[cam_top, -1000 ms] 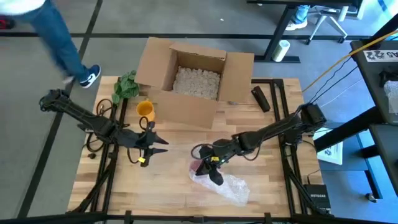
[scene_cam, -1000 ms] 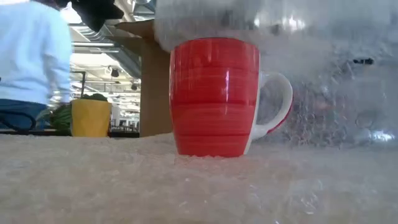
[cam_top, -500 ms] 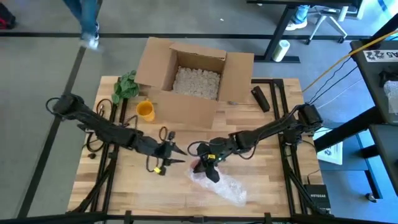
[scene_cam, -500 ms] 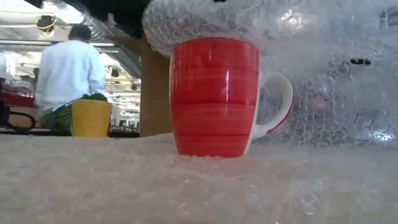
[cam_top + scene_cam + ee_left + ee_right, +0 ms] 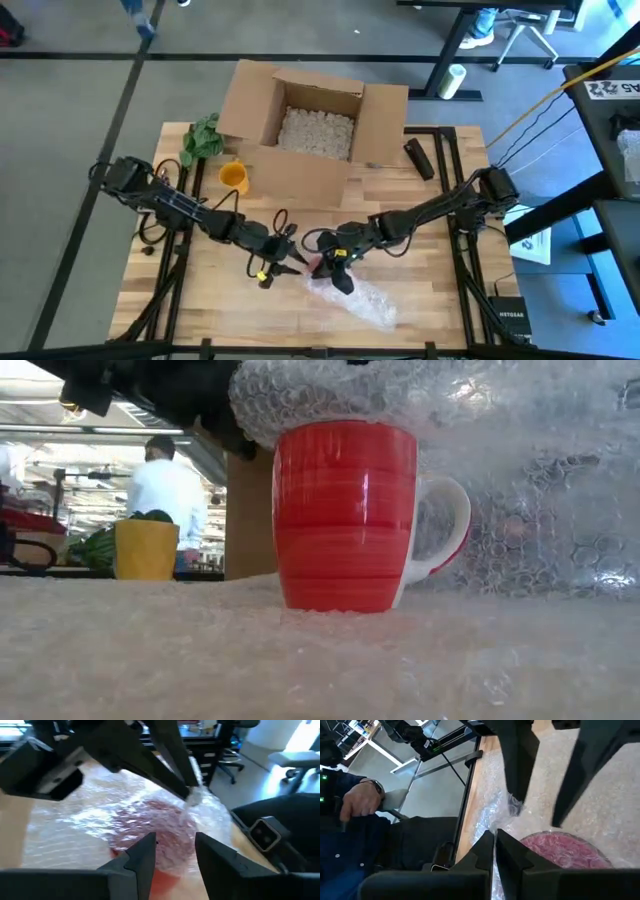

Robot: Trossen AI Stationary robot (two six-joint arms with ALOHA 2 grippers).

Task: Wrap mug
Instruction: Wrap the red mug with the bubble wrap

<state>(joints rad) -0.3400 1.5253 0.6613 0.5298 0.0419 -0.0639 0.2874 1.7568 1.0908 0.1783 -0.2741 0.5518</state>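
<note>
1. From above: the red ceramic mug (image 5: 320, 266) stands near the front middle of the light wooden bench (image 5: 200, 300), on a clear sheet of bubble wrap (image 5: 372, 300) that trails toward the front right. The right pincer (image 5: 342, 284) is over the mug with a fold of wrap; the left pincer (image 5: 292, 262) sits just beside the mug on its other side. I judge the step in hand is folding the wrap over the mug.

2. Also on the bench, at the back: an open brown cardboard box (image 5: 305, 130) of pale packing fill, a small yellow cup (image 5: 234, 177) and a leafy green plant (image 5: 203, 138). Grey floor and desks lie around.

3. At bench height: the mug (image 5: 345, 515) is upright, its white handle (image 5: 445, 520) toward the wrap, and a bubble wrap fold (image 5: 400, 400) lies across its rim. Its front is bare. A person in a light top (image 5: 166, 490) stands far off in the room.

4. Left wrist view: the left pincer's (image 5: 175, 852) fingers stand apart, empty, facing the wrap-covered mug (image 5: 160, 827).

5. Right wrist view: the right pincer (image 5: 494, 840) is closed, nipping the wrap's edge (image 5: 487, 820), with the mug (image 5: 562, 851) under plastic beyond. A person's hand (image 5: 362, 800) rests off the bench.

6. Next, I reckon, the left pincer must pin or take the fold so the right can draw the rest around.
</note>
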